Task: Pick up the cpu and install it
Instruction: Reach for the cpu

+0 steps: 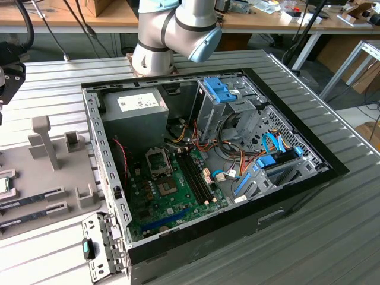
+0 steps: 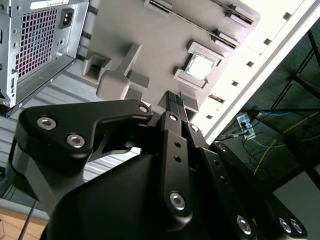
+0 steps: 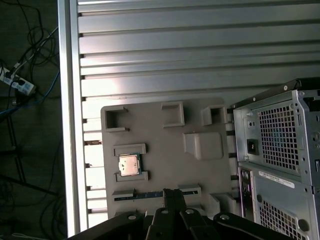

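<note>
tool (image 3: 172,192) tips pressed together, cpu (image 3: 128,164) lies near but apart frm it, seated in grey tray (image 3: 160,145) holder.

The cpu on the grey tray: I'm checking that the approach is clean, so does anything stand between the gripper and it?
Nothing visible does. In the first wrist view the cpu lies uncovered on the grey tray. The gripper, fingers together, hangs apart from it with only open space between.
</note>
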{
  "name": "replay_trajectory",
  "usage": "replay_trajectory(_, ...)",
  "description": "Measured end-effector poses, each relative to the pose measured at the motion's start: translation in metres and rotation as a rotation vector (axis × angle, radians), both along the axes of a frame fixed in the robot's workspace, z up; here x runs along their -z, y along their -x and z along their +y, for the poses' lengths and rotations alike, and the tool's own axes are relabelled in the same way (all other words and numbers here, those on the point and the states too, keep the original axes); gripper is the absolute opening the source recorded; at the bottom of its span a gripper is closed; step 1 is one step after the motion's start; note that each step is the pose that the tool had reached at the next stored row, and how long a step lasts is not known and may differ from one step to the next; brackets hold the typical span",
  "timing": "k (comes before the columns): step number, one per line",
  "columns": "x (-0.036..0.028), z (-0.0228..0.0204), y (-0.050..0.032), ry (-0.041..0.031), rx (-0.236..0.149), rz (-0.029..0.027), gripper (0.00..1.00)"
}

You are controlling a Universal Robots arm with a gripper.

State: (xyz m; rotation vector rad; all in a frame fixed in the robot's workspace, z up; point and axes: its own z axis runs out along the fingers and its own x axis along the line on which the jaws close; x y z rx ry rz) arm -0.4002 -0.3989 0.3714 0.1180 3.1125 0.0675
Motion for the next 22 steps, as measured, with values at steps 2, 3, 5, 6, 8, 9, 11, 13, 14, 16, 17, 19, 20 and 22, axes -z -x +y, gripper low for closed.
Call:
replay_trajectory(2,0.0004,0.0000,0.0000,0.0000,0.000,0.0000,0.11)
replay_trajectory(3,0.0006,0.0000,0.0000,0.0000,0.000,0.0000,0.11)
replay_trajectory(5,0.0039,0.0000,0.0007,0.0000,0.000,-0.0001,0.11)
replay_trajectory(6,0.0061,0.0000,0.0024,0.0001,0.000,0.0001,0.11)
replay_trajectory(8,0.0074,0.0000,0.0029,0.0000,0.000,0.0000,0.11)
replay_trajectory(9,0.0077,0.0000,0.0031,0.0000,0.000,0.0000,0.11)
replay_trajectory(11,0.0082,0.0000,0.0032,0.0000,0.000,-0.0001,0.11)
replay_trajectory(13,0.0088,0.0000,0.0034,0.0000,0.000,0.0000,0.11)
replay_trajectory(14,0.0091,0.0000,0.0034,0.0000,0.000,0.0000,0.11)
replay_trajectory(16,0.0097,0.0000,0.0035,0.0000,0.000,0.0000,0.11)
replay_trajectory(17,0.0101,0.0000,0.0036,0.0000,0.000,0.0000,0.11)
replay_trajectory(19,0.0105,0.0000,0.0039,0.0000,0.000,0.0000,0.11)
replay_trajectory(20,0.0108,0.0000,0.0040,0.0001,0.000,0.0001,0.11)
replay_trajectory(22,0.0114,0.0000,0.0041,0.0001,0.000,0.0001,0.11)
